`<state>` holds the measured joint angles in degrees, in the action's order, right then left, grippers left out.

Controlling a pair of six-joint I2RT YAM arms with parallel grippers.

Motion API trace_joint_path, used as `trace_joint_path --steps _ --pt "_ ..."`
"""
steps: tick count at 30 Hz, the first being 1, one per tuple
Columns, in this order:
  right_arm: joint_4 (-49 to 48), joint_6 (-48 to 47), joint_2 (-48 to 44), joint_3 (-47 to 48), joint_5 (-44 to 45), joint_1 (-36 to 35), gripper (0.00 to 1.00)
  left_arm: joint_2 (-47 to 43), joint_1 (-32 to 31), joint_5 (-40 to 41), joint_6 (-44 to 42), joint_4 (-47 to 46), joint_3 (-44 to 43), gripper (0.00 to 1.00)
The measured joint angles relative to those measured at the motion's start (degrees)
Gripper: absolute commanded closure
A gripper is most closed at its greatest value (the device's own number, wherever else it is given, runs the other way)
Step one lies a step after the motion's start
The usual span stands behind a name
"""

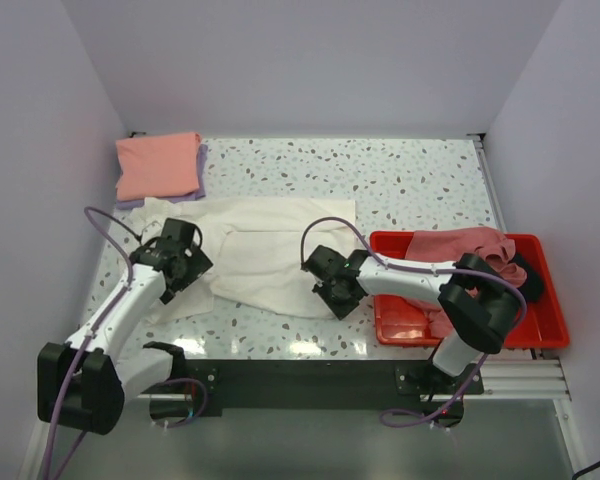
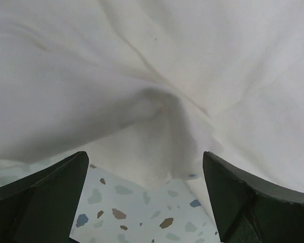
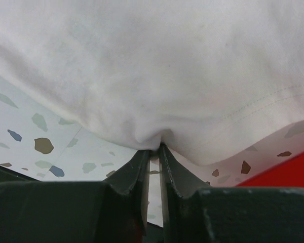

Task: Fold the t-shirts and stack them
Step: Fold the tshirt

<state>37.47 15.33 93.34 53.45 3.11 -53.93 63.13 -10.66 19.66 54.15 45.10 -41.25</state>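
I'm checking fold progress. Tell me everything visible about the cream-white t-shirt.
The cream-white t-shirt is soft, wrinkled cotton-looking cloth, lying partly folded across the middle of the speckled table, stitched hem showing. The right gripper is shut on its near right edge beside the red tray; the left gripper hangs open over its bunched left edge.

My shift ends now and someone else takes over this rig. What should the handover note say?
Grippers: left gripper open, fingers either side of the white tee's left edge, gripping nothing. The right gripper is shut on its near right edge.
Done: pink tee folded on top of the lavender tee, far left corner.
In progress: white tee lies in the middle, rumpled, fold not finished.
Left: finish and stack it, then the rose tee and black tee, both heaped unfolded in the tray on the right.
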Motion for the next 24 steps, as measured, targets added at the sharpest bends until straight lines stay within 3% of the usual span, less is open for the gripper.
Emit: trace_joint_path --steps 2,8,18,24 --pt "-0.35 -0.17 0.00 0.00 -0.39 0.00 0.92 -2.27 0.00 -0.28 3.06 1.22 3.63 0.00" --pt "-1.36 -0.66 -0.09 0.00 -1.42 0.00 0.93 -6.93 0.00 -1.46 11.34 4.13 11.08 0.04" --pt "-2.47 -1.05 -0.87 -0.87 -1.79 0.00 0.93 -7.08 0.00 -0.46 17.84 3.98 12.61 0.02" --pt "-2.54 -1.05 -0.92 -0.92 -1.81 0.00 0.93 -9.40 0.00 2.75 18.34 8.24 7.98 0.00"
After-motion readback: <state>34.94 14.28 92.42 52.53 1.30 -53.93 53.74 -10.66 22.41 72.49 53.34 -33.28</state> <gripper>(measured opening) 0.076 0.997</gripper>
